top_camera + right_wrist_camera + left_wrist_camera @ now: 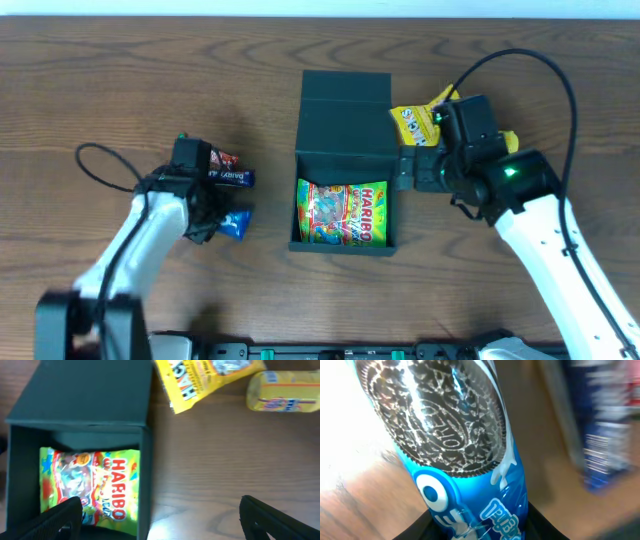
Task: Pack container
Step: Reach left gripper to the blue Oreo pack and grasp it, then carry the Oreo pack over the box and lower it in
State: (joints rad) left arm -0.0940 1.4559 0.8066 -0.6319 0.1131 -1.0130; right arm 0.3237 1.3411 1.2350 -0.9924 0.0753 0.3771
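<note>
The dark teal container (pixel 345 150) stands at the table's middle with its flap lid (pixel 345 88) folded back. A green Haribo packet (pixel 341 212) lies inside. My left gripper (pixel 214 215) is to its left, shut on a blue Oreo packet (pixel 234 224), which fills the left wrist view (pixel 460 435) between the fingers (pixel 477 530). My right gripper (pixel 405 170) is open and empty. In the right wrist view its fingers (pixel 162 520) straddle the container's right wall (pixel 147 460), with the Haribo packet (pixel 90 485) on one side.
A red packet and a dark blue packet (pixel 230 172) lie by the left gripper; the dark blue one shows blurred in the left wrist view (pixel 605 435). Two yellow packets (pixel 415 120) (pixel 508 140) lie right of the container, also in the right wrist view (pixel 205 375) (pixel 282 392).
</note>
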